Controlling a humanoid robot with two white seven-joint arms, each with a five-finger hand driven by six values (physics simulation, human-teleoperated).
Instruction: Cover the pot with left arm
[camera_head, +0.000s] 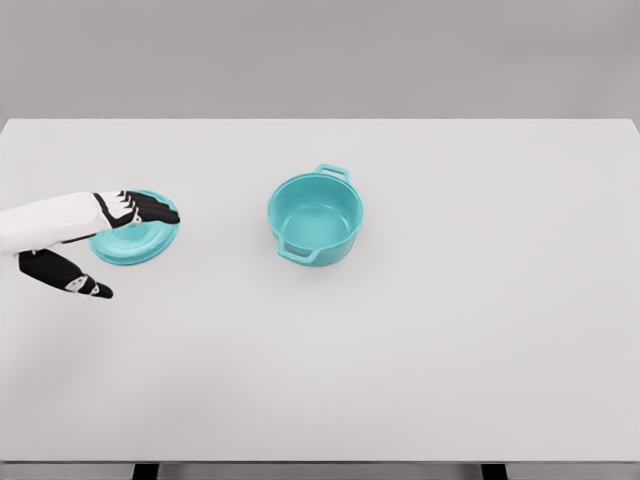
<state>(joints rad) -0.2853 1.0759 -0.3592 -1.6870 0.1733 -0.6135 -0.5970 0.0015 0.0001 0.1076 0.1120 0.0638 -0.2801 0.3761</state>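
Observation:
A teal pot (316, 219) with two side handles stands uncovered near the middle of the white table (450, 320). Its teal lid (140, 242) lies flat on the table to the left of the pot. My left hand (115, 245) comes in from the left edge and reaches over the lid. Its black fingers (145, 210) are stretched across the lid's upper part, and the thumb (75, 280) points out below and to the left. The hand is spread and holds nothing. It hides the lid's knob and left part. The right arm does not show.
The table's far edge (320, 120) runs across the top and its near edge (320, 462) along the bottom. A grey wall stands behind.

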